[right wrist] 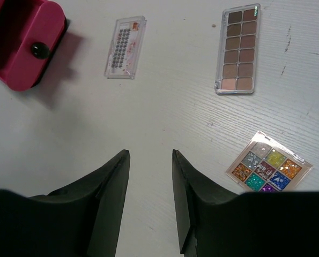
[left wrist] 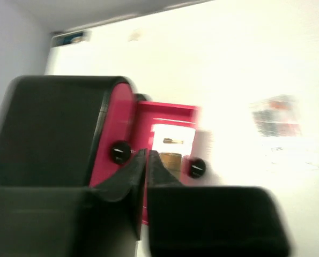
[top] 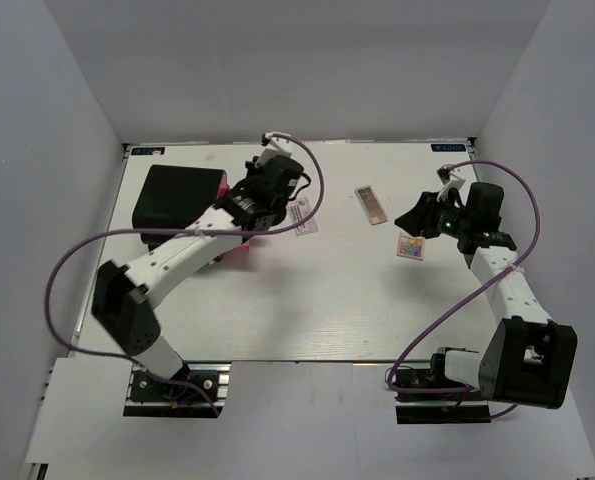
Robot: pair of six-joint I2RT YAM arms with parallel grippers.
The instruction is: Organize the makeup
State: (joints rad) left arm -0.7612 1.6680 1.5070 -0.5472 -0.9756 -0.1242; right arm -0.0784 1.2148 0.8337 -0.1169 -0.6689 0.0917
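The makeup lies on the white table. A long brown eyeshadow palette [top: 372, 205] [right wrist: 238, 49], a white-pink flat packet [top: 304, 216] [right wrist: 125, 47] and a small square multicoloured palette [top: 411, 247] [right wrist: 267, 170] are spread out there. My left gripper [top: 257, 205] [left wrist: 147, 153] hangs over the open pink drawer [left wrist: 167, 113], fingers nearly together, nothing seen between them. A gold-brown tube [left wrist: 170, 159] shows blurred inside the drawer. My right gripper [top: 419, 213] [right wrist: 151, 155] stands open above bare table, left of the multicoloured palette.
The big case's black top is shut at the back left, with its pink drawer pulled out from under it. Grey walls close in the table [top: 317, 300] on three sides. Purple cables loop over both arms.
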